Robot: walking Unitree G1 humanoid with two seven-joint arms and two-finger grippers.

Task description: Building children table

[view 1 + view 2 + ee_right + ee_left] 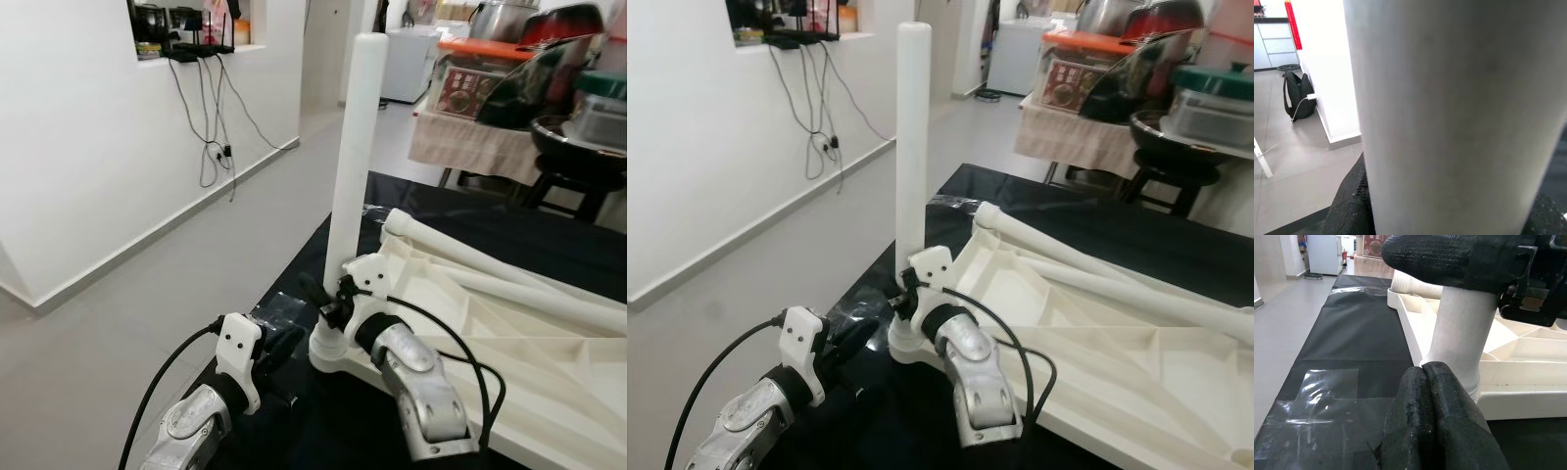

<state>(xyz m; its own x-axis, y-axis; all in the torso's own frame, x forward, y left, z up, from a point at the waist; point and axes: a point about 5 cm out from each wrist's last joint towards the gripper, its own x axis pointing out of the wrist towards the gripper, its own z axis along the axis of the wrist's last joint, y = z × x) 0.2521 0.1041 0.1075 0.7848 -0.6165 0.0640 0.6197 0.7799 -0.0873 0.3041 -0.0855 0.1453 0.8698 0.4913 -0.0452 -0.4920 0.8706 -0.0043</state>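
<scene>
Right tool (328, 299) clamped, left tool (1437, 382) closed.

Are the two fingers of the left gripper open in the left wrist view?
No, the left gripper has its two black fingers pressed together, empty, just in front of the white table leg.

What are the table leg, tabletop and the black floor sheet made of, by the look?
Table leg: likely plastic, smooth matte off-white, seamless tube.
Tabletop: same off-white plastic by the look, moulded ribs on its upturned underside.
Floor sheet: thin black plastic film, faintly glossy, patched with clear tape. Could be vinyl.
</scene>
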